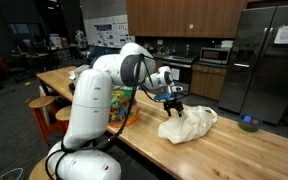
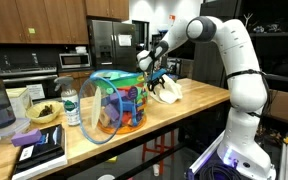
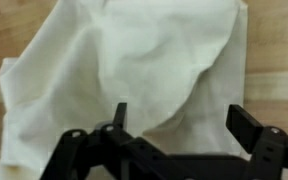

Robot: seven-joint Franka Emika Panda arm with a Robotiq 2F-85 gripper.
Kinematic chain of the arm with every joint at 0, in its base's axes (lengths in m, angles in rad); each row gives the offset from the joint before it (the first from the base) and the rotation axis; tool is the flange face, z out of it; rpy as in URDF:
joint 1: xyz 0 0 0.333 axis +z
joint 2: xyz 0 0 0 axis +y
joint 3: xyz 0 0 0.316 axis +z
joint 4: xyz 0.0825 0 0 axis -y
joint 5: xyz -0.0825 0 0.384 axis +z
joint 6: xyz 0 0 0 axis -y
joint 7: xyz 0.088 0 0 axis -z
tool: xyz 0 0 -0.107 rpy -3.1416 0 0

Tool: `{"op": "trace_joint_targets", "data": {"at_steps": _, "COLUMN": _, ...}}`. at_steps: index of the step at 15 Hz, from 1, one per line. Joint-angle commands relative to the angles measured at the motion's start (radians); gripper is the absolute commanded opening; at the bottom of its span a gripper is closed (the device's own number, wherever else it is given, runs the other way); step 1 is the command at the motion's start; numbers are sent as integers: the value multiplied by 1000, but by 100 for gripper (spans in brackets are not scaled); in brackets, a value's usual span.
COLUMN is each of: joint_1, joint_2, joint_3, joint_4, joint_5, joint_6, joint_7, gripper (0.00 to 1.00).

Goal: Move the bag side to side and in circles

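The black metal gripper [image 3: 182, 120] is seen nearest in the wrist view, its jaws spread wide with nothing clasped between them. Beneath it the bag [image 3: 124, 70] is laid out, soft cream-white cloth slumped in loose wrinkles on a pale wooden table [image 3: 279, 60]. In both exterior views the gripper [image 1: 172, 97] is poised just above the crumpled bag [image 1: 189, 125], near a clear bin [image 2: 114, 105] filled with colourful items. Whether the fingertips touch the cloth cannot be told.
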Motion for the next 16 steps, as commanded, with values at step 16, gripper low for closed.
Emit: {"op": "trace_joint_targets", "data": {"at_steps": 16, "joint_1": -38, "joint_2": -84, "joint_3": -78, "joint_4": -19, "joint_5": -259, "joint_6": 242, "joint_7": 323, "gripper": 100}}
